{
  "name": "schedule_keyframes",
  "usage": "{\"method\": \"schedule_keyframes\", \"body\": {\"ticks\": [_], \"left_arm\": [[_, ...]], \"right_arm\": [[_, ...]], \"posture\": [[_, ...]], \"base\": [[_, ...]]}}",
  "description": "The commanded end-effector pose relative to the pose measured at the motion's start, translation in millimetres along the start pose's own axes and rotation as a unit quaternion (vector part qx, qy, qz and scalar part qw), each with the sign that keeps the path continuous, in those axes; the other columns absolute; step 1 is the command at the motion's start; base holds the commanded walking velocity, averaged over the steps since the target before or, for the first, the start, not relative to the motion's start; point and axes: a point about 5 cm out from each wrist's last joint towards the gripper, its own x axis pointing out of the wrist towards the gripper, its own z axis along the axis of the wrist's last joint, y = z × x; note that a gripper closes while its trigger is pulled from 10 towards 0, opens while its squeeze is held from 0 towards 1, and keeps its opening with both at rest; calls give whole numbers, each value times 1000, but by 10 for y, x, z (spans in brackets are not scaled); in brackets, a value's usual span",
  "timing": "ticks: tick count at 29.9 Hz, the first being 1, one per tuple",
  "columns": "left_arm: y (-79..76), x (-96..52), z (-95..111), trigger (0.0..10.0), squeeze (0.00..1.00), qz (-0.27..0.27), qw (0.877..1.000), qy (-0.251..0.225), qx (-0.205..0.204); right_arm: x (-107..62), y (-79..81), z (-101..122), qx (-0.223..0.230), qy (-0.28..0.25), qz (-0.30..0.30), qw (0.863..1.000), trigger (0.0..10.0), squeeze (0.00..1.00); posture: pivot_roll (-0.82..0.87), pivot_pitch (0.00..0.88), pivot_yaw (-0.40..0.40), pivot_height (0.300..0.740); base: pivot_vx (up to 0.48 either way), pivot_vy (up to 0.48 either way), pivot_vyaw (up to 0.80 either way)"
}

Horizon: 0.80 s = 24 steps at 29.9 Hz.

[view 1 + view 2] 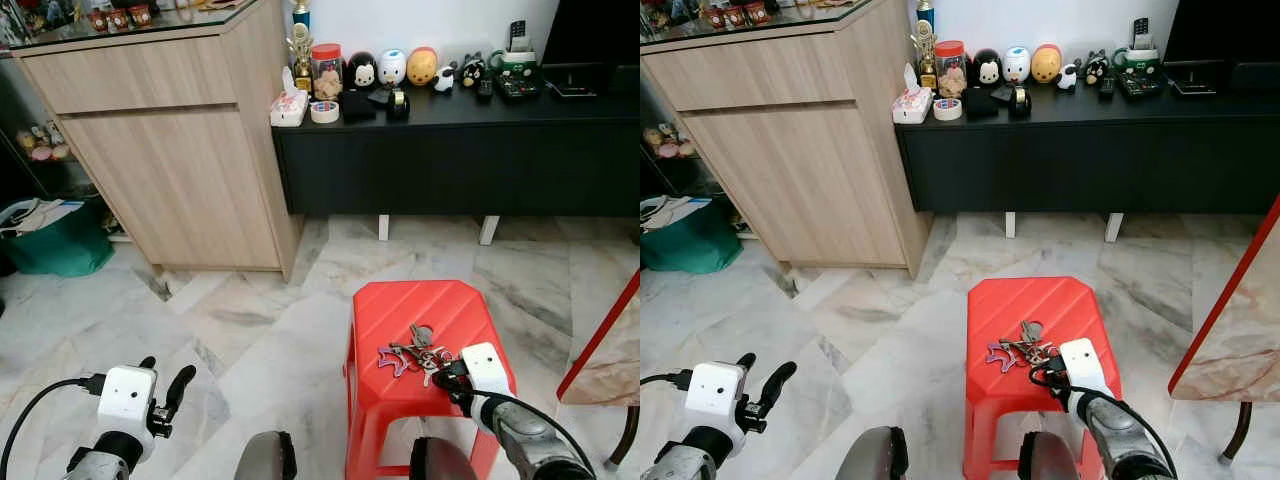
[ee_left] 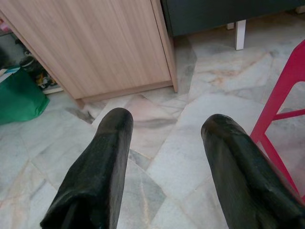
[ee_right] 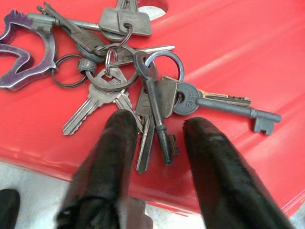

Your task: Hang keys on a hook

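A bunch of metal keys [image 1: 415, 352] with a purple keychain lies on top of a red plastic stool [image 1: 400, 305] at the lower right. My right gripper [image 1: 447, 378] rests at the stool's near edge, right at the bunch. In the right wrist view its two black fingers [image 3: 114, 143] stand open, and the ends of a few keys [image 3: 157, 109] lie between the tips. My left gripper [image 1: 166, 372] hovers over the marble floor at the left, well away from the stool, open with nothing in it [image 2: 164, 124].
A tall wooden cabinet [image 1: 170, 150] stands at the back left, with a green bag [image 1: 55, 240] beside it. A low black sideboard [image 1: 450, 160] with figurines runs along the wall. A red-edged marble table [image 1: 610, 350] juts in at the right. Marble floor lies between.
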Motion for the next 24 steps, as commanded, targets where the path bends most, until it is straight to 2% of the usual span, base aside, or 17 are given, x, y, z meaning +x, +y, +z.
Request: {"method": "schedule_keyframes", "body": {"ticks": [1,17,24], "left_arm": [[30,-14,-29,10000,0,-3,1000,8,11],[62,-33,-62,10000,0,2,1000,16,16],[102,-13,-78,10000,0,12,1000,17,17]], "right_arm": [[-5,27,-78,12,15,-1,1000,0,0],[-6,86,-154,18,26,-3,999,0,0],[17,104,-57,40,-5,-21,999,0,0]], "posture": [[135,0,105,586],[154,0,97,586],[151,0,88,586]], "base": [[0,0,0],[0,0,0],[0,0,0]]}}
